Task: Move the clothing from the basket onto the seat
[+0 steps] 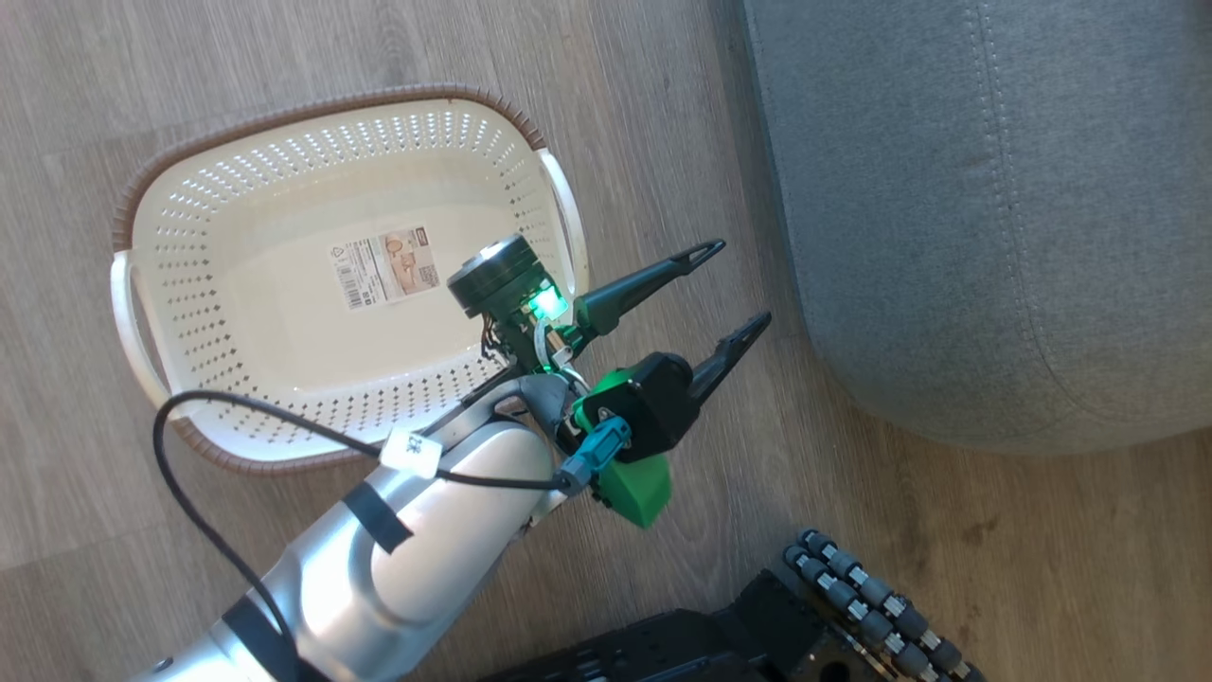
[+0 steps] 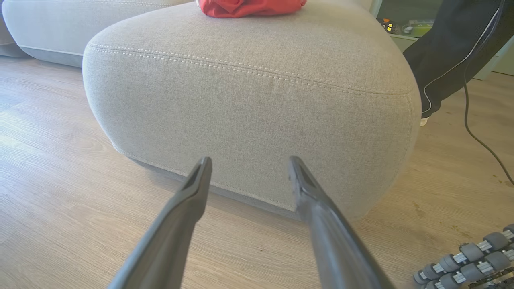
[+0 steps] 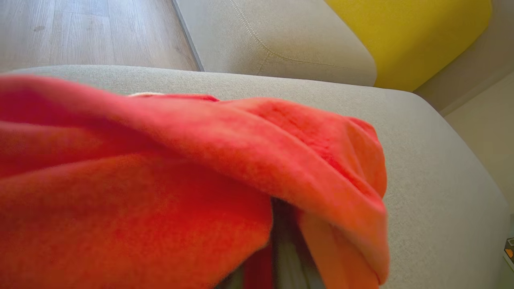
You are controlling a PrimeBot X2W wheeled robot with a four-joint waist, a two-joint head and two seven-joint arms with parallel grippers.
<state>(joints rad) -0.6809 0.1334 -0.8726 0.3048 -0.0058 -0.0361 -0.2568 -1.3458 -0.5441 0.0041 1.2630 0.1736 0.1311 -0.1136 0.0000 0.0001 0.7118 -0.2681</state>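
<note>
Clothing of soft, bright-red, fleecy-looking fabric hangs in loose folds right before the right wrist camera, blurred by closeness, over the top of the seat. The right gripper is clenched. Its dark fingers show only as a narrow strip between two red folds that gather around them, and the fabric appears pinched there. In the left wrist view a red bundle sits on the seat's flat top, at the far edge.

The seat is a big upholstered block of grey woven cloth, with a rounded corner, bulging sides and a line of pale stitching below its upper edge.

The basket stands on the floor beside the seat, apart from it. It is oval, of cream plastic, its walls pierced with rows of small holes. It has a brown woven-look rim, white handles and a paper label on its bottom.

The left gripper hangs over the floor between basket and seat, released, its two long tapering fingers spread wide and pointing at the seat's side. Its forearm is smooth and silvery.

Beyond the seat are a grey cushion and a smooth yellow cushion. A leg in dark cloth with thin white piping stands at the seat's corner. The floor is pale wood-grain planks.
</note>
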